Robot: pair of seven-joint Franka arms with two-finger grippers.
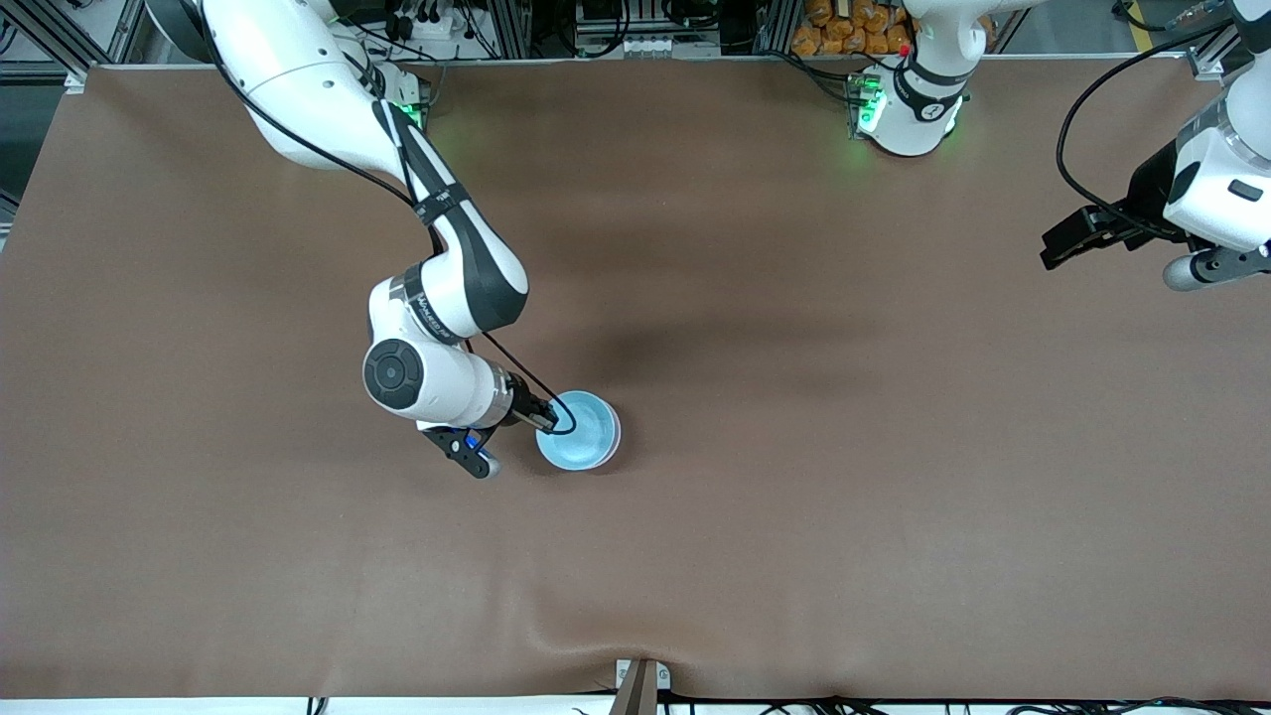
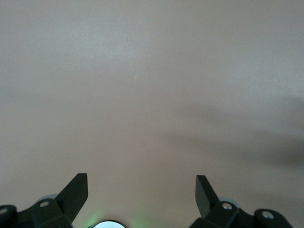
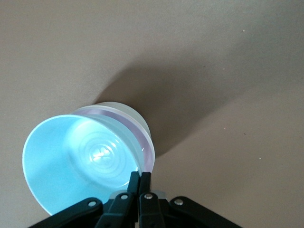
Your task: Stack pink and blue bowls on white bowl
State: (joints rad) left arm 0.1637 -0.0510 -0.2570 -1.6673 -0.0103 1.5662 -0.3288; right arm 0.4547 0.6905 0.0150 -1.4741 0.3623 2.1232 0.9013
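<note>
The blue bowl (image 1: 584,429) is near the middle of the table, held just above a stack. In the right wrist view the blue bowl (image 3: 76,156) is held above the pink bowl (image 3: 146,142), of which only the rim band shows. Under both, the white bowl (image 3: 124,110) shows as a pale outer wall. My right gripper (image 1: 546,417) (image 3: 140,176) is shut on the blue bowl's rim, one finger inside and one outside. My left gripper (image 1: 1064,244) (image 2: 141,179) is open and empty, waiting above the left arm's end of the table.
The brown cloth (image 1: 794,447) covers the whole table, with a low fold near the front edge. A metal bracket (image 1: 640,685) sits at the middle of that edge. The arm bases (image 1: 909,109) stand along the edge farthest from the front camera.
</note>
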